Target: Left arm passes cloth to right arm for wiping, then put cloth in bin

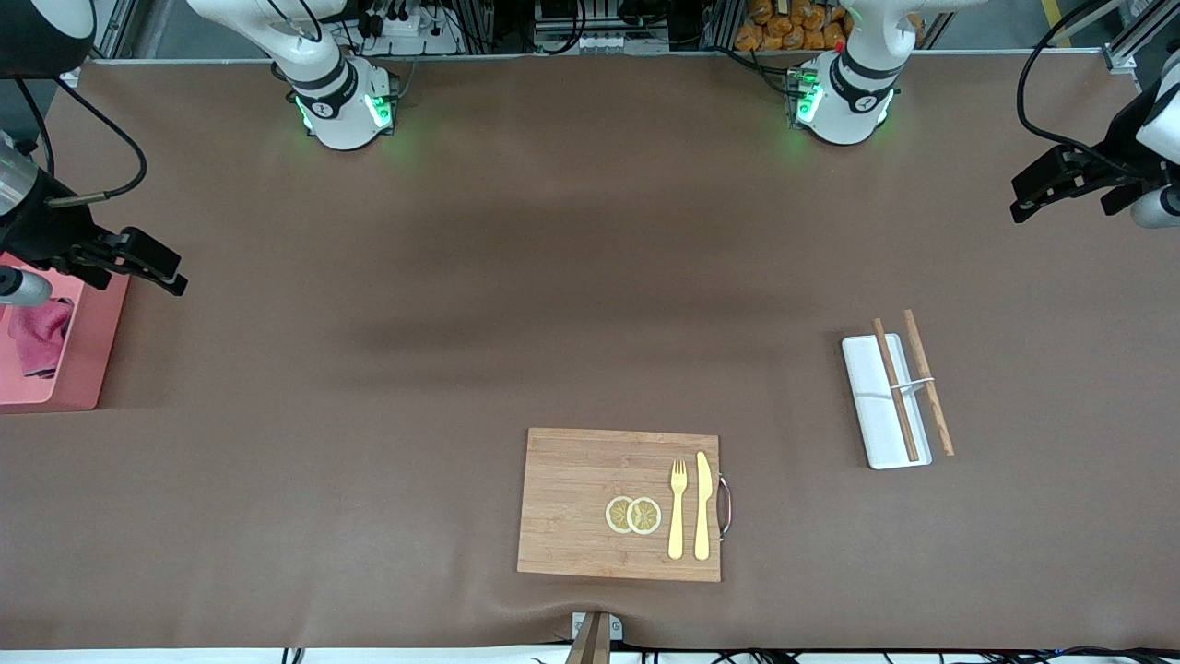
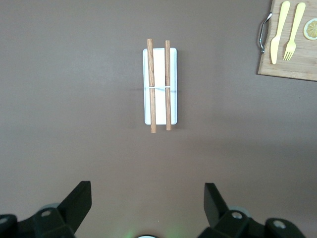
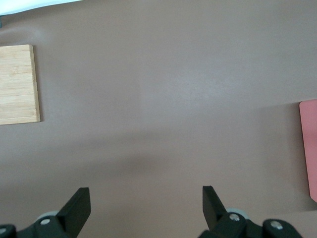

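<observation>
Currently: cloth (image 1: 39, 336) lying in the bin (image 1: 83, 369) at the desk edge on the right arm's end, right gripper (image 1: 152, 263) released and hovering beside it, left gripper (image 1: 1046, 184) released and idle above the other end.

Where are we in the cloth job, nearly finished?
It looks essentially finished. The cloth lies in the bin at the right arm's end of the table. Nothing is in hand: the right end effector and left end effector are both open and empty, over bare table. No step appears left.
</observation>
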